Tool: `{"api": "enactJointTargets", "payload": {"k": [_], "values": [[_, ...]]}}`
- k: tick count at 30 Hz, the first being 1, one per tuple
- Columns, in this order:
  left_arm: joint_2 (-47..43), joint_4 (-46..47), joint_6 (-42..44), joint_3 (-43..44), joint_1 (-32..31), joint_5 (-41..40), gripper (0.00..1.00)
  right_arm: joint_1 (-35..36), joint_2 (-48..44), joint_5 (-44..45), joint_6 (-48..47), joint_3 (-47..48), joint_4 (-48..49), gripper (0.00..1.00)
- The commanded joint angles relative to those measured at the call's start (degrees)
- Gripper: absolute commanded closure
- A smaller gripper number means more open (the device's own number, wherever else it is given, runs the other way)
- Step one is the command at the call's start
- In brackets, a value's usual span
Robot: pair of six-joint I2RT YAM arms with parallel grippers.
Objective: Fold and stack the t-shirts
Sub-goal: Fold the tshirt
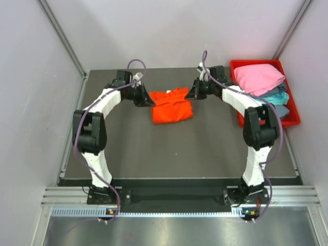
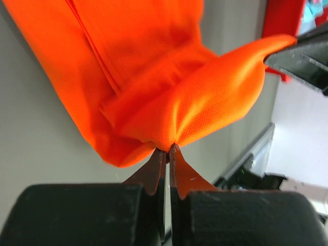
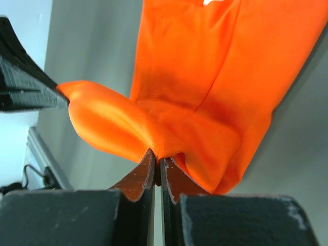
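Dark table (image 1: 179, 154), far side: left gripper (image 2: 166, 148) and right gripper (image 3: 158, 160) pinch tight on the orange t-shirt (image 1: 171, 108), one near corner each. Soft, floppy cloth, so corners look right.

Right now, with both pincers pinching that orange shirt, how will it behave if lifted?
Probably floppy: the orange shirt bunches and drapes between the left pincer and right pincer. Likely light: small tip pinches hold it. It might slip, as little cloth is gripped.

L fingers (image 2: 154, 171) & R fingers (image 3: 141, 174) pinched tight, arms far fwd
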Motion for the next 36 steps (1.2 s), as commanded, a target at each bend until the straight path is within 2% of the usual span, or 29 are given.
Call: {"api": "enactJointTargets", "payload": {"k": [1, 8, 21, 27, 30, 31, 32, 33, 34, 36], "values": [[5.1, -0.4, 2.9, 7.4, 1.2, -1.6, 1.0, 0.3, 5.0, 1.2, -2.1, 6.6, 2.2, 1.0], [16.3, -0.6, 5.2, 20.2, 1.7, -2.8, 1.0, 0.2, 13.8, 2.6, -1.9, 16.6, 3.0, 1.0], [23.6, 1.0, 7.2, 28.7, 1.6, -7.3, 1.0, -0.4, 21.0, 5.5, -1.5, 24.8, 5.7, 1.0], [27.7, 2.2, 9.0, 34.4, 1.3, -12.4, 1.0, -0.7, 24.0, 7.7, -1.9, 26.5, 6.2, 1.0], [29.5, 1.9, 10.9, 36.6, 0.9, -17.2, 0.93, -0.6, 25.2, 9.1, -2.6, 27.6, 6.5, 0.99], [29.8, 1.8, 11.2, 37.5, 0.6, -18.3, 0.88, -0.7, 25.4, 9.5, -2.9, 28.2, 6.6, 0.96], [29.8, 1.3, 11.4, 38.0, 0.5, -20.7, 0.82, -0.5, 25.4, 9.9, -4.0, 28.4, 6.5, 0.78], [29.7, 0.5, 11.9, 38.7, 0.3, -21.7, 0.57, -0.4, 25.0, 10.3, -4.7, 28.7, 6.5, 0.65], [29.3, 0.0, 12.3, 39.4, 0.0, -22.4, 0.5, -0.3, 24.7, 11.2, -5.5, 29.5, 5.8, 0.48], [27.1, -1.5, 12.0, 39.5, -0.1, -23.9, 0.39, -0.3, 22.7, 12.5, -7.3, 30.0, 5.1, 0.34]]}}
